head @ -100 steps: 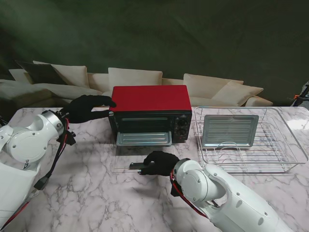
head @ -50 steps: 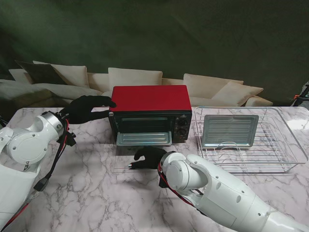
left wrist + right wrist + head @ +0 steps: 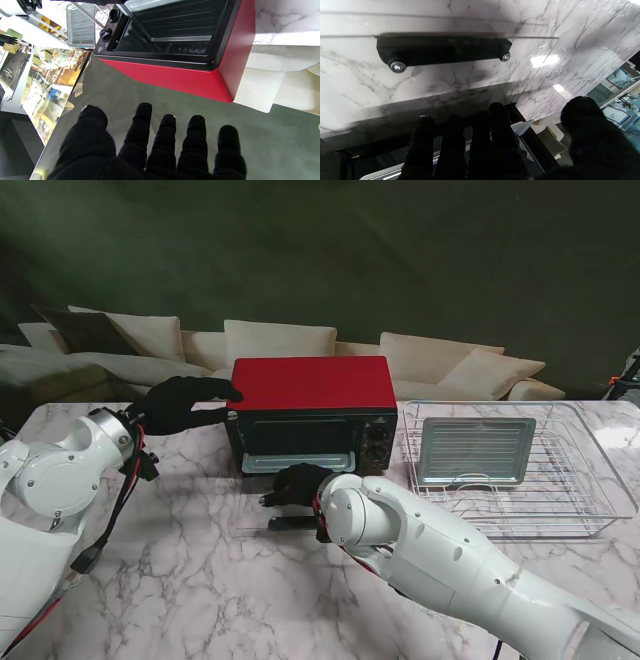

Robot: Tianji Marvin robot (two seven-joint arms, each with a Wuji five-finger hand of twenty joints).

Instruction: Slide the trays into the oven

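**Marble surface, open oven, one tray at its mouth**

Our marble surface (image 3: pixel 180 580) sits before a cream sofa (image 3: pixel 280 340) and a dark green wall. At twelve o'clock on it stands the red oven (image 3: pixel 312 383), its glass door (image 3: pixel 250 515) folded flat toward us with the black handle (image 3: pixel 292 523) at the near edge. A metal tray (image 3: pixel 262 463) lies in the oven's mouth, partly hidden by our right arm. At two o'clock a second tray (image 3: pixel 475 450) rests in the wire rack (image 3: pixel 590 500), well apart from the oven.

Our left robot hand (image 3: pixel 185 402) is held open around the oven's left top corner, fingers (image 3: pixel 167 140) spread, gripping nothing. Our right robot hand (image 3: pixel 295 483) reaches over the door to the near edge of the first tray, fingers (image 3: pixel 498 135) straight and together, thumb apart; whether it actually touches the tray we cannot tell.
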